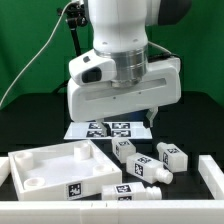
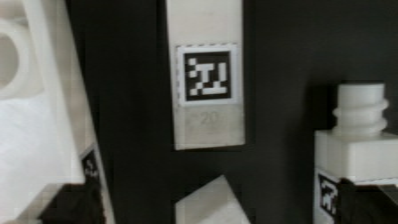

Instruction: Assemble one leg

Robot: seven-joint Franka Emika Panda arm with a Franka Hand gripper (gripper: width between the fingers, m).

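Several white legs lie on the black table to the exterior view's right of the large white panel (image 1: 55,165): one beside the panel (image 1: 125,150), one further right (image 1: 172,153) and one in front (image 1: 130,190). In the wrist view one leg (image 2: 210,90) with a square tag lies lengthwise ahead of my gripper (image 2: 214,208). Another leg (image 2: 356,140) with its narrow round end showing lies beside it. The dark fingertips (image 2: 71,205) stand far apart with nothing between them. In the exterior view the gripper (image 1: 142,120) hangs above the marker board's front edge, its fingers visible below the hand.
The marker board (image 1: 110,128) lies behind the legs. The panel's raised wall (image 2: 27,100) runs along one side of the wrist view. A white bar (image 1: 210,172) lies at the exterior view's right edge. A green curtain stands behind.
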